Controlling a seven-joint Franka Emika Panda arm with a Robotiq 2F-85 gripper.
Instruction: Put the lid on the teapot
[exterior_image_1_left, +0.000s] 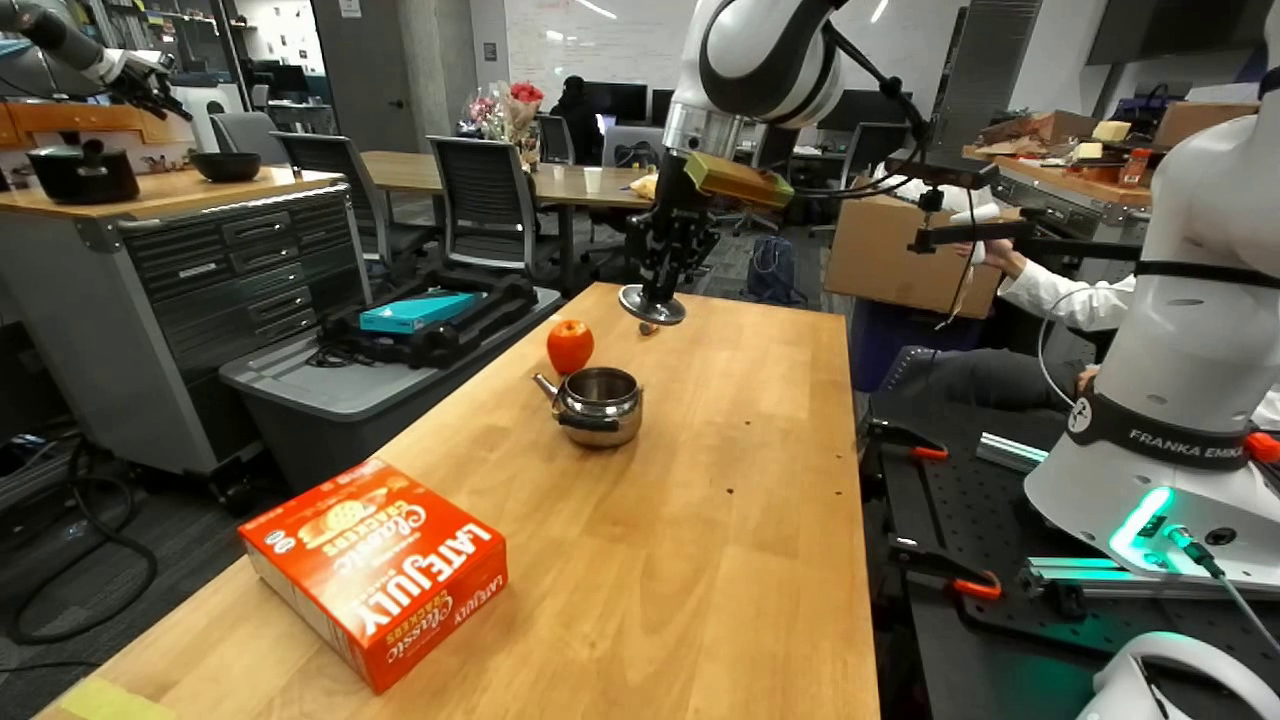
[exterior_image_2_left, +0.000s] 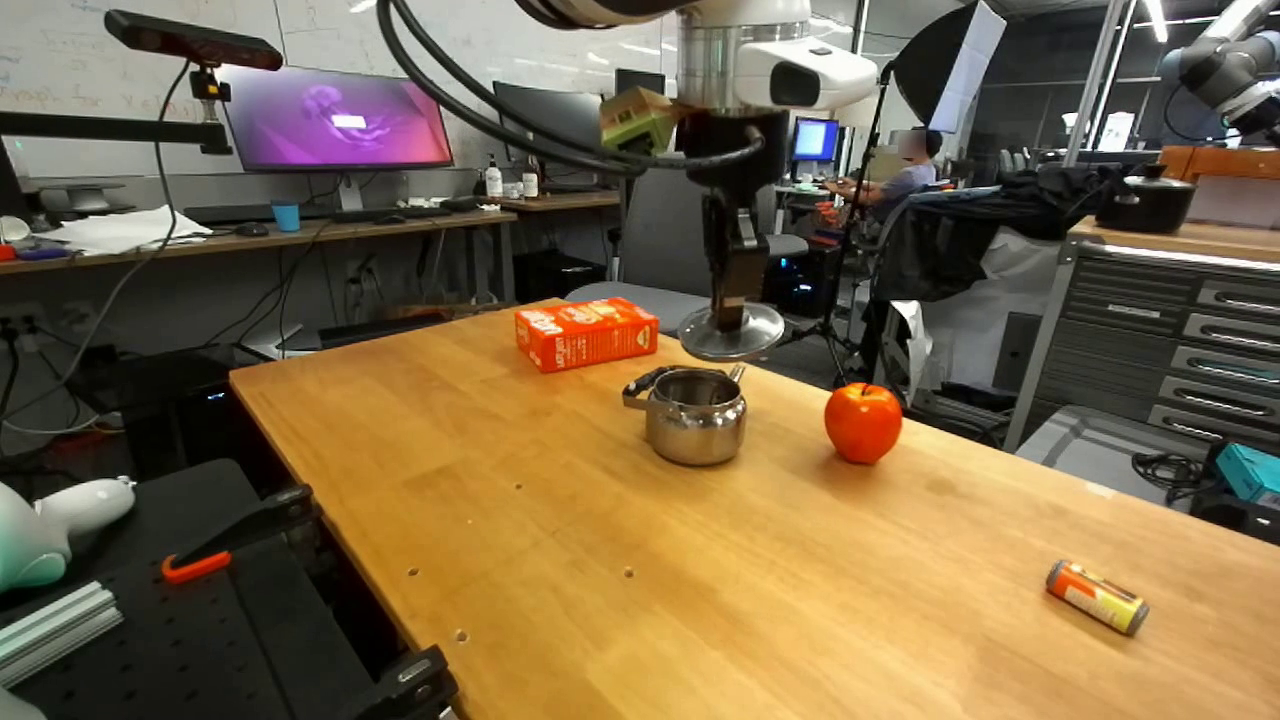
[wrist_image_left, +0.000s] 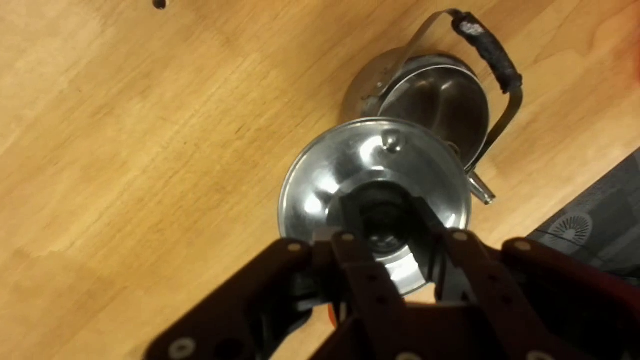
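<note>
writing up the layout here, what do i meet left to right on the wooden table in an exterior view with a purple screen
Orange cracker box, teapot, apple, small orange-yellow cylinder. The lid, held aloft, overlaps the teapot left to right, so it is left out.

On the table (exterior_image_2_left: 520, 560), in an exterior view: box (exterior_image_2_left: 588, 335) behind and left of the pot (exterior_image_2_left: 697, 428); apple (exterior_image_2_left: 863, 423) right of the pot; cylinder (exterior_image_2_left: 1097, 597) farther right, nearer the camera. Above the table, in the gripper (exterior_image_2_left: 733, 318): lid (exterior_image_2_left: 735, 345), apart from the pot.
</note>
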